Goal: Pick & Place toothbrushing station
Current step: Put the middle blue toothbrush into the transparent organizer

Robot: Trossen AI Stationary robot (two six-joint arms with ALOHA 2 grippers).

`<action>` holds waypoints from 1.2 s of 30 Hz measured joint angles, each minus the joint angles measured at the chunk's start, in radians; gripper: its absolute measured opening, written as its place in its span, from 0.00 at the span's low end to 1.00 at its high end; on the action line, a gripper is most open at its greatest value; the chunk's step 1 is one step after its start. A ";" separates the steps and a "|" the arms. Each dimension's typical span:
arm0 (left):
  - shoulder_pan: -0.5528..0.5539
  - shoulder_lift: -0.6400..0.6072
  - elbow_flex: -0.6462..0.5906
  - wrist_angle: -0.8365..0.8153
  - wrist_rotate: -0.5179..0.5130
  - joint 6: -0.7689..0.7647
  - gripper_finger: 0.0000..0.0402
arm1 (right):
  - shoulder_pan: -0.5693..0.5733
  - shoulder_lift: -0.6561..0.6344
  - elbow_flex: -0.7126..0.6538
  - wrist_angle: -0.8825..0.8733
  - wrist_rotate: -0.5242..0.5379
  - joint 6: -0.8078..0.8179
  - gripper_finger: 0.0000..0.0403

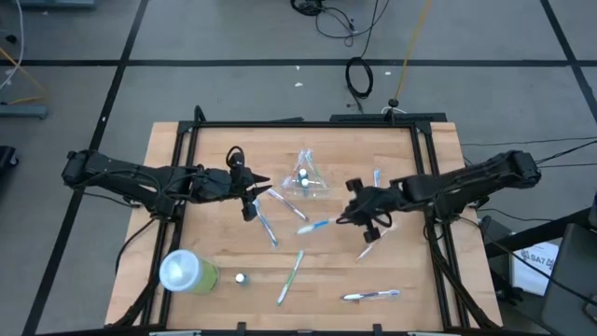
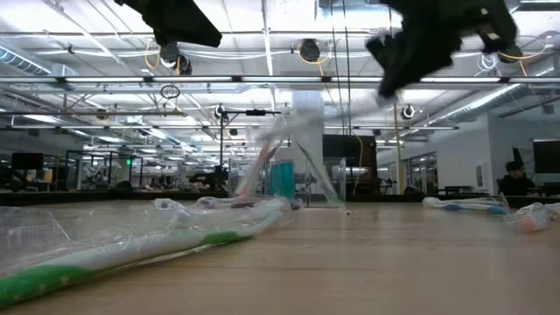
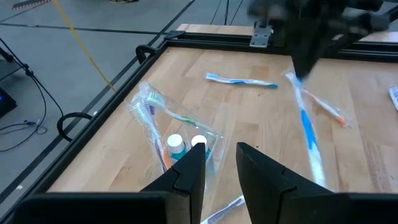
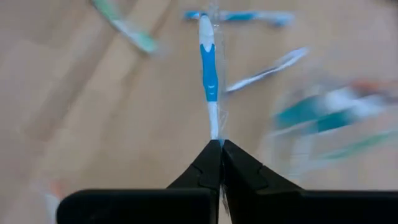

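Your right gripper [image 4: 219,147] is clenched on the wrapped blue-and-white toothbrush [image 4: 209,68], lifted above the wooden table [image 1: 410,280] right of centre, arm stretched in from the right. Your left gripper [image 3: 219,163] hangs open beside the small clear plastic cup [image 1: 305,179].

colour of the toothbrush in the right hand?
Blue and white toothbrush, clearest in the right wrist view, pinched in the right hand.
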State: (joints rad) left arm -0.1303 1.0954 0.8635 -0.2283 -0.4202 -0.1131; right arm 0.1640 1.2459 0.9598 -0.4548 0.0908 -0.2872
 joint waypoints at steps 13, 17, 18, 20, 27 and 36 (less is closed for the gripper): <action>0.000 0.000 0.000 0.000 0.001 0.001 0.24 | -0.138 -0.001 0.312 -0.395 0.224 -0.348 0.00; 0.000 0.000 0.000 0.000 0.002 0.001 0.24 | -0.203 0.000 0.311 -0.481 0.224 -0.437 0.00; 0.000 0.000 0.000 -0.001 0.002 0.001 0.24 | -0.216 0.000 0.305 -0.482 0.224 -0.456 0.00; 0.000 0.000 0.000 -0.003 0.002 0.001 0.24 | -0.232 0.000 0.295 -0.472 0.223 -0.498 0.00; 0.000 0.000 0.000 -0.005 0.002 0.001 0.24 | -0.262 0.013 0.291 -0.476 0.222 -0.662 0.00; 0.000 0.000 0.000 -0.006 0.001 0.001 0.24 | -0.292 0.106 0.290 -0.454 0.219 -0.746 0.00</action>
State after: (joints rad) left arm -0.1303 1.0950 0.8635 -0.2344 -0.4191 -0.1120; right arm -0.1277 1.3523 1.2499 -0.9090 0.3096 -1.0330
